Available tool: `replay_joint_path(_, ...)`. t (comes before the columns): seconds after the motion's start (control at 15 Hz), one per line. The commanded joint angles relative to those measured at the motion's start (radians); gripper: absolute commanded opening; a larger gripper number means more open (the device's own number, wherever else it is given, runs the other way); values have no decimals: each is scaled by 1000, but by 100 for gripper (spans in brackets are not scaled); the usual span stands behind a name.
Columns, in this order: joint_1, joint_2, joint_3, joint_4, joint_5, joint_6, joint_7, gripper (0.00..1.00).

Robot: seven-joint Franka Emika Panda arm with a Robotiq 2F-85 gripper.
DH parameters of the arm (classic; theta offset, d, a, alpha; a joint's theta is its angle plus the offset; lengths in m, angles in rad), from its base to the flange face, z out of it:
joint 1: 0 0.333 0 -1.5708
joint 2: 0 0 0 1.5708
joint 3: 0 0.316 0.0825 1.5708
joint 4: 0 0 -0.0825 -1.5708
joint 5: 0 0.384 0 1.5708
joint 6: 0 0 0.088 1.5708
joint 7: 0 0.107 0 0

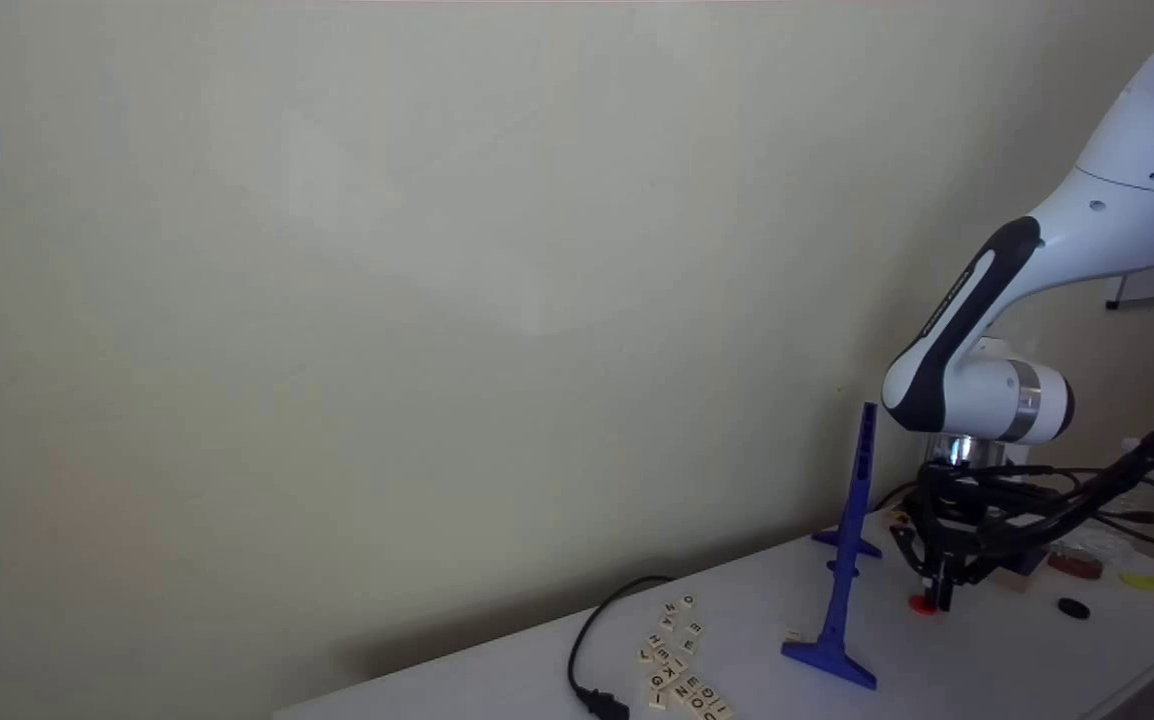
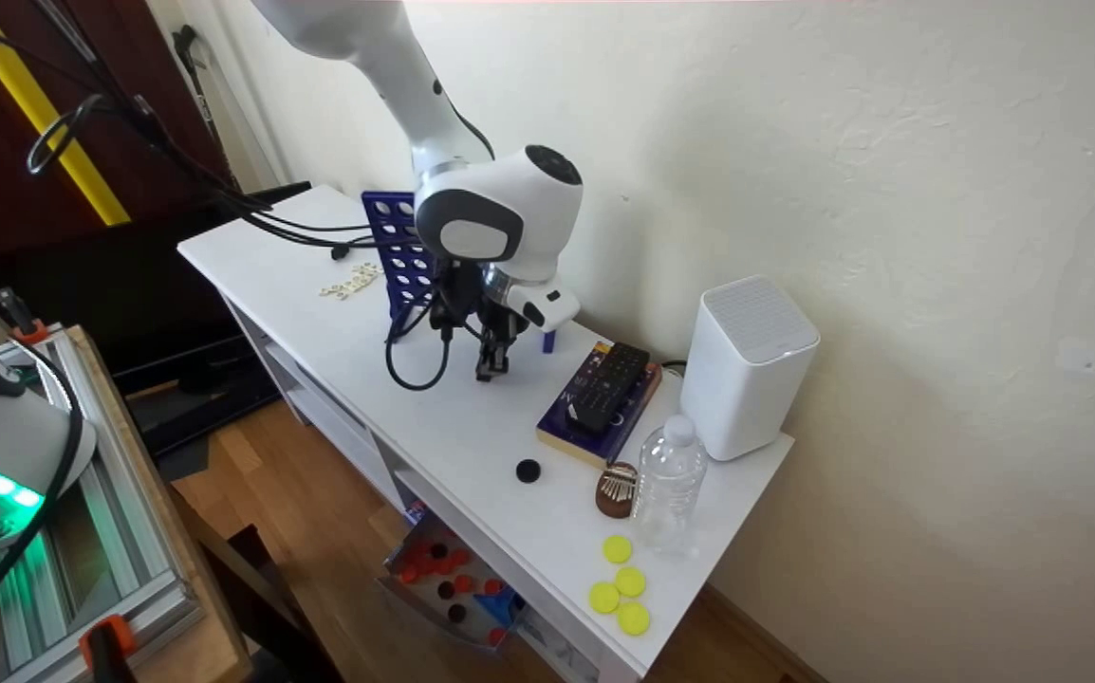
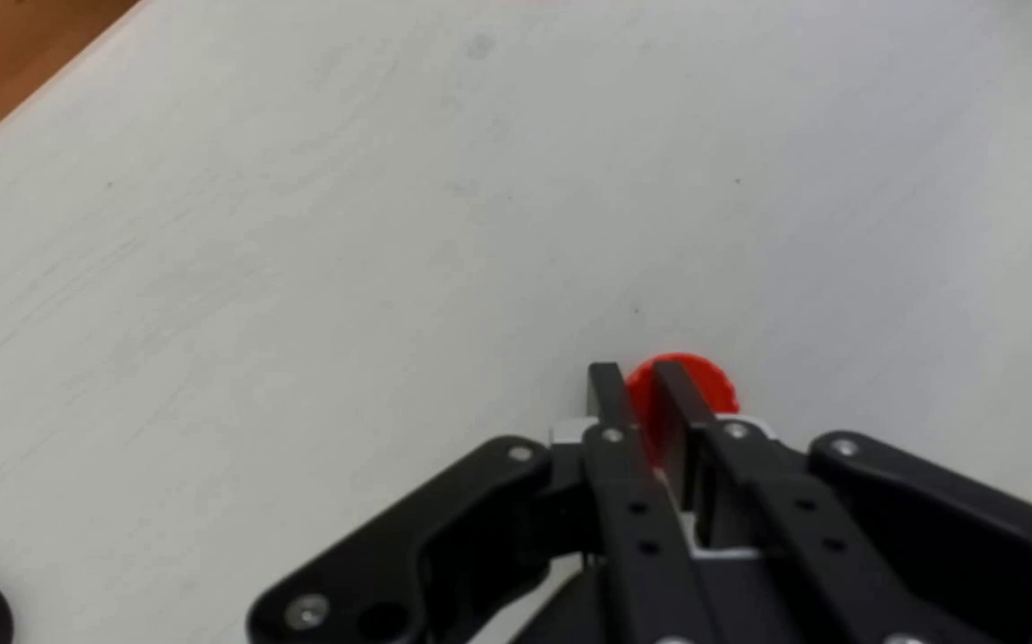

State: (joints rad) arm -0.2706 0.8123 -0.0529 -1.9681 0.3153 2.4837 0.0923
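"What are you seeing at the gripper [image 3: 637,371]?"

"I'm watching its fingertips standing nearly together, with red showing through the narrow gap; whether they're gripping, I'm not able to tell."

"And where is the red disc [image 3: 711,386] lying?"

"Right at the fingertips, on the white table [image 3: 301,268]. A blue rack [image 1: 840,600] is standing nearby, and a black disc [image 2: 528,470] is lying farther off."

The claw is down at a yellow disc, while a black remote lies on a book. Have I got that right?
Not quite: the disc at the claw is red, not yellow, as the wrist view shows. The rest stands: the black remote lies on a book.
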Motion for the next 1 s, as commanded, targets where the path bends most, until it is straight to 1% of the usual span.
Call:
replay_joint_path(0.0,20,33,-37,21,-25,-12,19,14)
replay_joint_path(0.07,21,35,-43,20,-28,-14,19,15)
replay_joint_path(0.13,23,36,-51,18,-32,-17,20,14)
replay_joint_path(0.27,26,37,-65,16,-38,-25,22,9)
replay_joint_path(0.33,31,38,-75,15,-49,-35,23,2)
replay_joint_path(0.4,40,42,-89,14,-60,-40,32,6)
replay_joint_path(0.47,36,44,-91,14,-64,-50,25,5)
replay_joint_path(0.6,31,39,-95,8,-62,-56,19,6)
replay_joint_path(0.67,26,26,-91,-4,-55,-48,10,21)
replay_joint_path(0.73,20,14,-87,-15,-48,-38,1,31)
replay_joint_path(0.8,13,-4,-79,-31,-38,-26,-10,31)
replay_joint_path(0.93,2,-32,-70,-57,-28,-8,-30,43)
